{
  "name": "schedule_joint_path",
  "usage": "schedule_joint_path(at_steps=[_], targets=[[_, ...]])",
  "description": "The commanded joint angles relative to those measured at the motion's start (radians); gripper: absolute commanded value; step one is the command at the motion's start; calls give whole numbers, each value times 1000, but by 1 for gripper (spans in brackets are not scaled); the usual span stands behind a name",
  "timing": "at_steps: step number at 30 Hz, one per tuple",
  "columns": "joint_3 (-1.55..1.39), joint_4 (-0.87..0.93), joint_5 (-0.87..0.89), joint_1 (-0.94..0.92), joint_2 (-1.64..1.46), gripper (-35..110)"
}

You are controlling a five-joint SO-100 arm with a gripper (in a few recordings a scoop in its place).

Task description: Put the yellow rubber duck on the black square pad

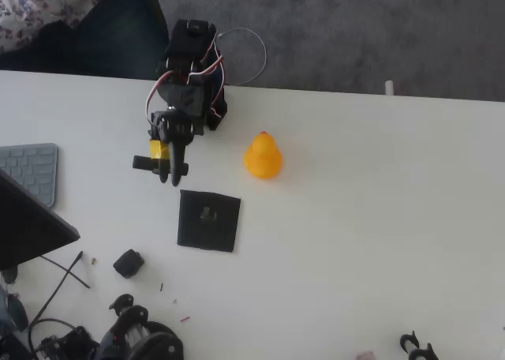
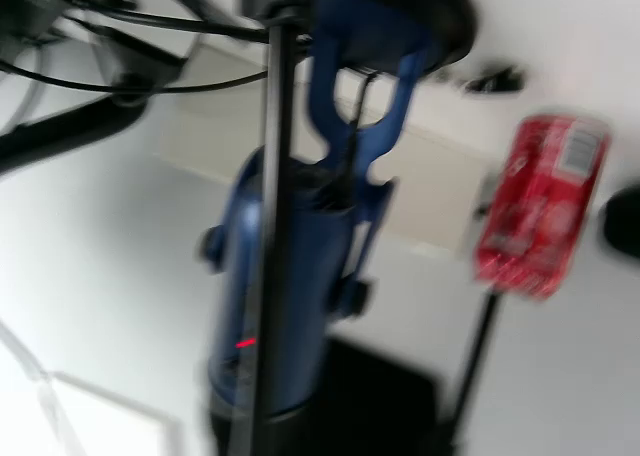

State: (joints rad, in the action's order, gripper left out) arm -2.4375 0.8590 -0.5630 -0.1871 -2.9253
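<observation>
The yellow rubber duck (image 1: 263, 156) stands upright on the white table, right of the arm. The black square pad (image 1: 208, 220) lies flat below and left of the duck, with a small greyish mark near its centre and nothing on it. My gripper (image 1: 172, 173) hangs from the black arm, just above the pad's upper left corner and well left of the duck. It holds nothing, and its jaws are too dark and small to read. The wrist view is blurred; a dark flat shape (image 2: 385, 396) at its bottom may be the pad.
A small black lumpy part (image 1: 128, 263) lies left of the pad's lower edge. A grey keyboard (image 1: 31, 170) and a dark slab (image 1: 31, 226) sit at the left, cables and parts (image 1: 118, 336) at the bottom left. The wrist view shows a blue microphone (image 2: 290, 266) and a red can (image 2: 540, 206).
</observation>
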Motion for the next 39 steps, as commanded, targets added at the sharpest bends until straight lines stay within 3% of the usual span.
schedule_joint_path(at_steps=[1, 11, 16, 39], targets=[[109, -17, -89, 52, 94, 29], [308, 6, -120, 273, 396, 29], [347, 106, -120, 408, 495, 29], [368, 554, -109, 945, 508, 29]])
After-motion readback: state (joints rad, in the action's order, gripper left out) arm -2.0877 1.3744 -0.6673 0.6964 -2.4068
